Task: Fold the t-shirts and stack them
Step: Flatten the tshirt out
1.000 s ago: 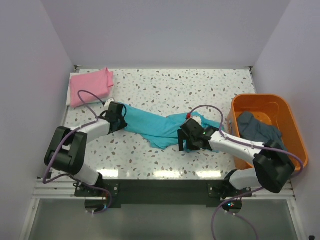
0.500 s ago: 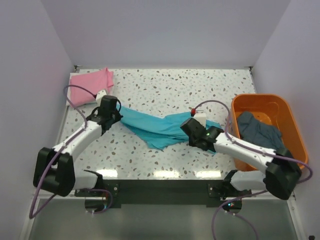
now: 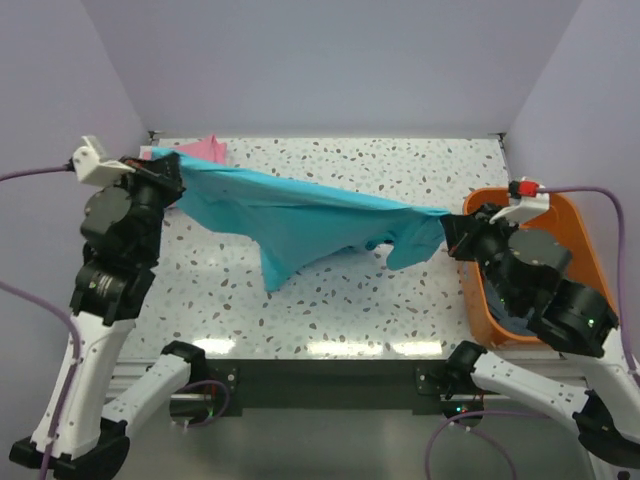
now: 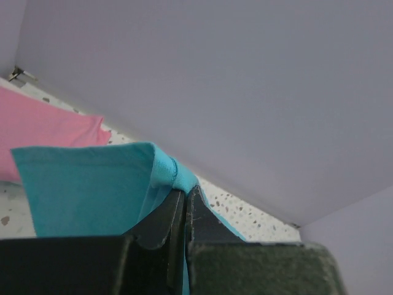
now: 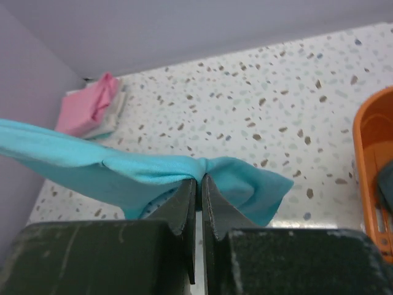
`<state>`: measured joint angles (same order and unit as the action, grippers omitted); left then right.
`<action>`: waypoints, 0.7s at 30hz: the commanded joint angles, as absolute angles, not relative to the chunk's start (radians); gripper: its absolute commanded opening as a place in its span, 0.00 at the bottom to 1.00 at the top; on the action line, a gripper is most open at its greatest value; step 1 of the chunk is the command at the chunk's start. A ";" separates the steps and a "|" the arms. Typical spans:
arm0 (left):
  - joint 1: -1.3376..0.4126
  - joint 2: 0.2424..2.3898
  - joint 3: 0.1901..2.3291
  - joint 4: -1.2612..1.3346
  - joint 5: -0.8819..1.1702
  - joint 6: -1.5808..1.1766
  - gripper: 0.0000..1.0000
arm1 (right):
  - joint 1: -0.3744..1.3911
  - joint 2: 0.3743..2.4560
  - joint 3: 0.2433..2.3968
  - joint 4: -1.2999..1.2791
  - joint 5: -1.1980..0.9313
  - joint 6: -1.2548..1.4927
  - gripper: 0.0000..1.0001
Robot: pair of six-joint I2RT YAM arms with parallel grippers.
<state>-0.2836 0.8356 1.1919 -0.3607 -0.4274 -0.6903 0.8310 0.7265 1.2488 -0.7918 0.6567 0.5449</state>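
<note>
Both arms now stand higher and wider, stretching the turquoise t-shirt (image 3: 300,215) taut mid-frame, with the left gripper (image 3: 168,182) and right gripper (image 3: 452,230) each clamped on it. The pink t-shirt (image 3: 207,150) looks folded, upper left; this one and the dark t-shirt (image 5: 387,181) remain.

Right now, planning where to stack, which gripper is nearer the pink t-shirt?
Left. The left gripper holds the turquoise t-shirt raised right beside the pink t-shirt; the right gripper is across the table, by the orange tub.

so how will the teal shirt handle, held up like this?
Likely floppy: the teal shirt sags between the left claw and right claw. Probably light: two small pinches hold it up. May bunch: lower edge hangs in folds.
</note>
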 commanded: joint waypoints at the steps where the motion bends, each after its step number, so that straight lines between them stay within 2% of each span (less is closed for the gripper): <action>1: -0.278 0.764 1.324 -0.396 -0.436 -0.647 0.00 | 0.833 0.713 1.357 -0.706 0.548 0.411 0.00; 7: -0.278 0.690 1.448 -0.425 -0.305 -0.646 0.00 | 0.833 0.759 1.592 -0.678 0.310 0.351 0.00; 14: -0.278 0.675 1.585 -0.468 -0.233 -0.652 0.00 | 0.833 0.912 1.940 -0.759 0.294 0.279 0.00; 19: -0.279 0.696 1.519 -0.465 -0.225 -0.678 0.00 | 0.833 1.028 2.023 -0.752 0.507 0.226 0.00; 21: -0.278 0.725 1.439 -0.456 -0.236 -0.699 0.00 | 0.831 1.115 2.028 -0.704 0.697 0.172 0.00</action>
